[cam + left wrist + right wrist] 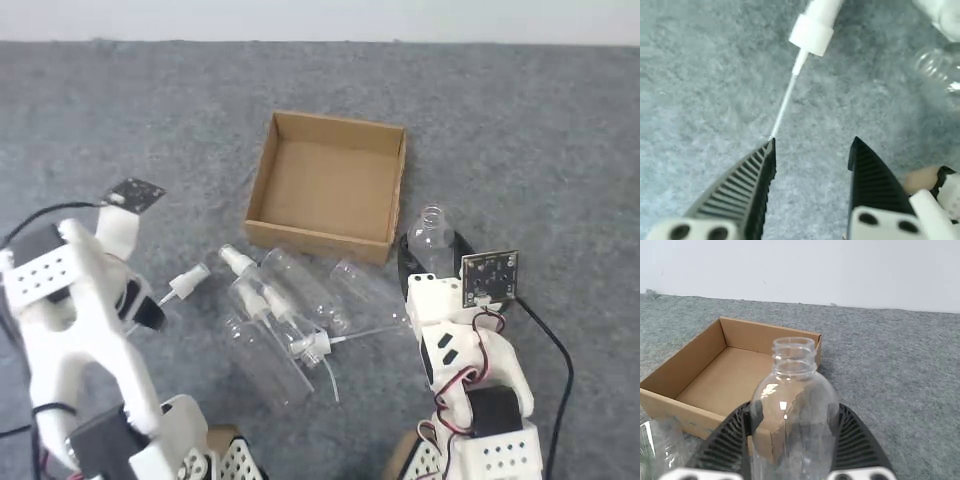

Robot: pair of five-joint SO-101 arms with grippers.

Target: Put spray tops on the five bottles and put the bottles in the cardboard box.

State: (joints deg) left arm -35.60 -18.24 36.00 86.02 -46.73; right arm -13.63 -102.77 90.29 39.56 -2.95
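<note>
Right end effector (793,415) grips clear bottle (792,382).

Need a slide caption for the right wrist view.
Uncapped clear bottle held upright in the right tool, near the cardboard box.

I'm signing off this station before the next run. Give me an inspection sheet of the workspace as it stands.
Surface: grey carpet, flat.
Job's things: cardboard box empty; clear bottles lying heaped in front of it, spray tops among them; loose spray top with its tube beside the heap; uncapped bottle upright.
Clutter: nothing seen.
Grippers: left gripper open, one fingertip at the end of the loose spray top's tube; right gripper shut on the uncapped bottle, beside the box.
Cables: black cable trailing by the right arm.
Surroundings: white wall behind the table.
</note>
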